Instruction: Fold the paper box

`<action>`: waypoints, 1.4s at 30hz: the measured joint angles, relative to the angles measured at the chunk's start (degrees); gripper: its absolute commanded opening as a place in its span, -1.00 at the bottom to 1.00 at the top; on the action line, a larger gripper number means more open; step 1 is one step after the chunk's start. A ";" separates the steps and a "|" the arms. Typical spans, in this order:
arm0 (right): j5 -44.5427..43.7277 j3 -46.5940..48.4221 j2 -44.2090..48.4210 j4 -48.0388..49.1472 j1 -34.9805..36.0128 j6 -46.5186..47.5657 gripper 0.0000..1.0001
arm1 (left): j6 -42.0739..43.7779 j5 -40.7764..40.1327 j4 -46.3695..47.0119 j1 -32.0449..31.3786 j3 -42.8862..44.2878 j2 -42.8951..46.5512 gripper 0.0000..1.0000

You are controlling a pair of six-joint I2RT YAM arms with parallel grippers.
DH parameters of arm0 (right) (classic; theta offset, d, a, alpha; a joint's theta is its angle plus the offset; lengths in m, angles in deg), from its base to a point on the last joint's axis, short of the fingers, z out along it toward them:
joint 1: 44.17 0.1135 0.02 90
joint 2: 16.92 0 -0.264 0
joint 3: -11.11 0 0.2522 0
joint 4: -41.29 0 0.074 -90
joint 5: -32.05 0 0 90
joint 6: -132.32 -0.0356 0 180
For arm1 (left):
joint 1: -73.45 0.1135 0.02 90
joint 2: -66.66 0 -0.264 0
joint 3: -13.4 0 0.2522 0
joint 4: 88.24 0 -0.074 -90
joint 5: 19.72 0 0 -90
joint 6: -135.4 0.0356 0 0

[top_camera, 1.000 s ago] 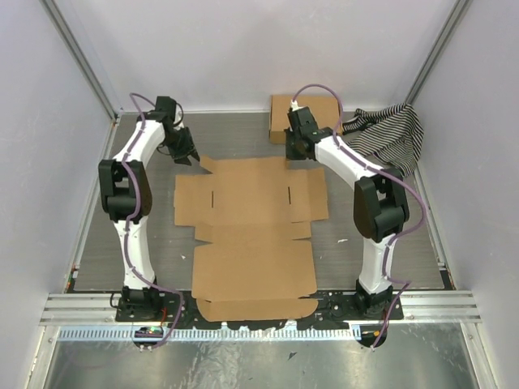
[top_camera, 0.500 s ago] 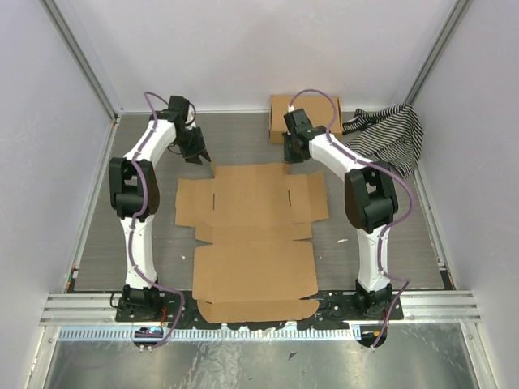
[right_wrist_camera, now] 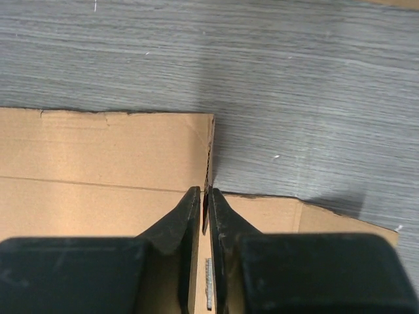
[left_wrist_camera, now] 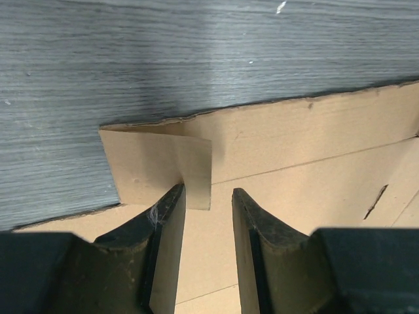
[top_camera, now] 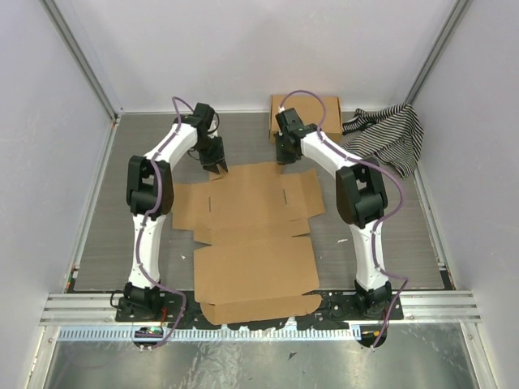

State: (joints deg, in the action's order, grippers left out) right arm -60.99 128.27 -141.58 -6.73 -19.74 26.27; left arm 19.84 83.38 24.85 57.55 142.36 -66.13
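Observation:
The paper box lies unfolded and flat on the grey table, a brown die-cut sheet with flaps and tabs. My left gripper is at its far left corner. In the left wrist view it is open, with its left finger over a small tab that is folded in over the sheet. My right gripper is at the far edge on the right. In the right wrist view it is shut on a thin upright flap edge of the paper box.
A ready-made flat brown box lies against the back wall behind my right gripper. A black-and-white striped cloth lies in the back right corner. Metal rails run along the near edge. Walls close in both sides.
Both arms have swung inward to the sheet's far edge: the left gripper moved right to the corner tab, and the right gripper moved left and down onto the flap edge.

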 measured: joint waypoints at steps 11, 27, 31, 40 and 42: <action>2.01 1.31 -3.43 -1.05 2.08 -0.13 -0.18 | 0.42 -0.13 -1.64 0.07 0.46 -1.25 -0.18; 2.97 7.85 -9.40 -0.94 4.09 -0.24 -0.02 | 1.81 -0.07 -6.43 0.07 6.32 -5.92 -0.16; 2.73 8.35 -9.55 -1.14 4.00 -0.59 0.00 | 1.99 0.33 -8.63 0.33 11.06 -8.41 -0.15; 0.37 8.11 -8.13 -0.66 2.05 -2.34 0.19 | 0.59 3.10 -8.72 4.44 17.66 -8.72 -0.11; -0.46 6.51 -5.31 -0.55 1.14 -2.38 0.40 | 0.15 3.52 -7.67 6.25 14.32 -4.83 -0.09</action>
State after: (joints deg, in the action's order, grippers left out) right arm -61.45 134.78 -146.89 -7.28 -18.61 23.89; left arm 20.00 86.90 17.18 63.80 156.68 -70.96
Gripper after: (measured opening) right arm 0.580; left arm 0.442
